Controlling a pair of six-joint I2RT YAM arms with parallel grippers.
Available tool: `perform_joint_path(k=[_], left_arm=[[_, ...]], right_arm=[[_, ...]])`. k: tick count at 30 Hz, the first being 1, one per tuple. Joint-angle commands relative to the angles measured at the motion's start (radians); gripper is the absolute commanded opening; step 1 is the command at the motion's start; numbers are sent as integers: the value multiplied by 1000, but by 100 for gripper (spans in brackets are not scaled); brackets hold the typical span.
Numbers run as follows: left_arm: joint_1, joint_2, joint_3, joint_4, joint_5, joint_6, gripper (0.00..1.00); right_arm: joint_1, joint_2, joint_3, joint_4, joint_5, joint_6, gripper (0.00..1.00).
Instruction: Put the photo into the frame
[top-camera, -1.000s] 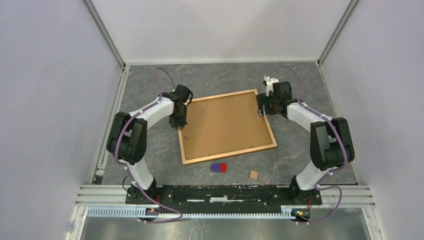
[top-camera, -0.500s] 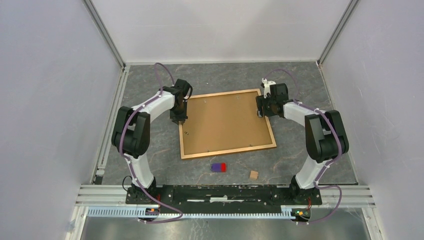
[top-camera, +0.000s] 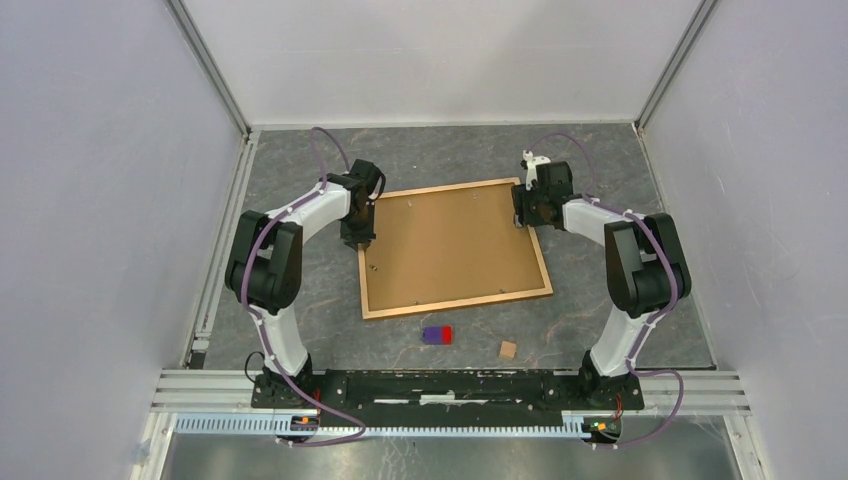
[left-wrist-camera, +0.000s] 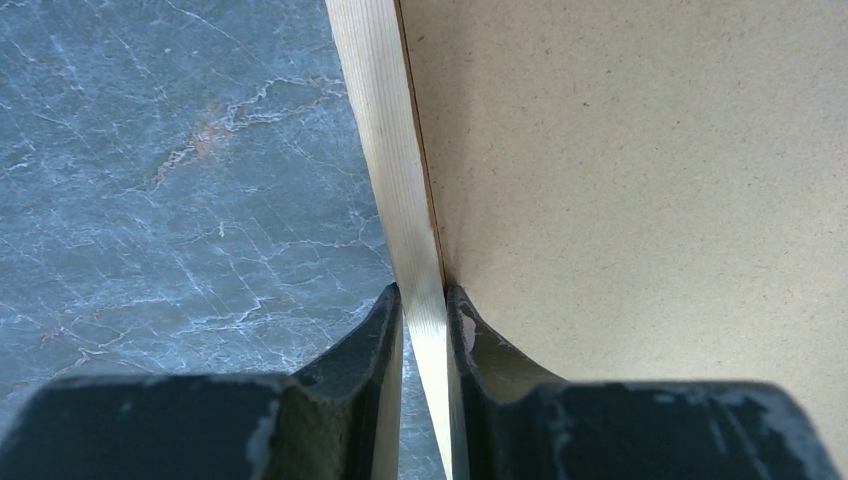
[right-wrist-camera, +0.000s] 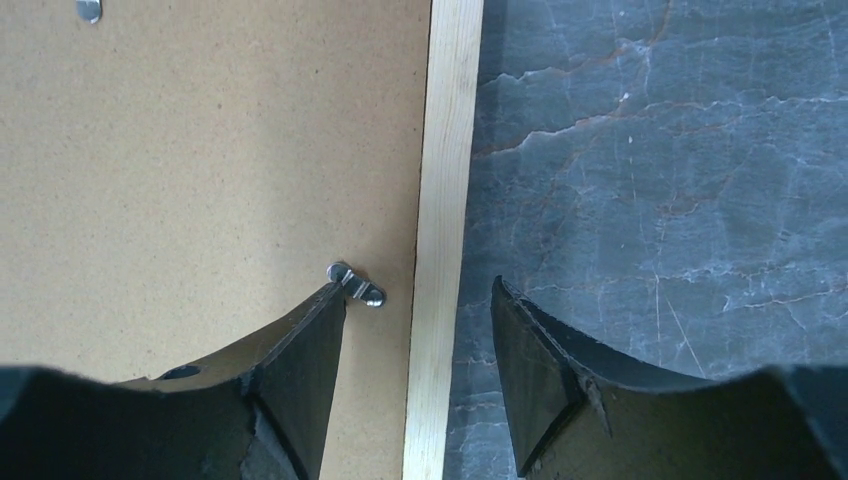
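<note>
The frame (top-camera: 455, 301) of light wood lies flat on the grey table, back side up, with a plain brown backing board (top-camera: 450, 245) filling it. The photo is hidden. My left gripper (top-camera: 360, 240) is at the frame's left side. In the left wrist view it (left-wrist-camera: 424, 300) is shut on the narrow moulding (left-wrist-camera: 385, 140), one finger outside and one on the board side. My right gripper (top-camera: 520, 218) is at the frame's right side. In the right wrist view it (right-wrist-camera: 416, 288) is open astride the moulding (right-wrist-camera: 445, 150), with a gap at both fingers.
A small metal turn clip (right-wrist-camera: 357, 284) on the backing board touches the tip of my right gripper's inner finger. A purple and red piece (top-camera: 437, 334) and a small wooden block (top-camera: 508, 349) lie near the frame's front edge. Enclosure walls stand on three sides.
The right gripper's jaws have narrowed round the right moulding and that arm's elbow has swung inward. The left gripper keeps its hold, and the frame has shifted slightly.
</note>
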Motion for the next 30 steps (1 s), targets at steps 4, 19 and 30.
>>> perform_joint_path(k=[4,19,30], left_arm=[[-2,-7,22,0,37,-14,2],[4,1,38,-13,63,-39,2],[6,7,47,-7,70,-31,2]], right_arm=[[0,56,31,11,45,10,52],[35,18,-16,-52,158,19,0],[34,-78,-34,-13,70,34,24]])
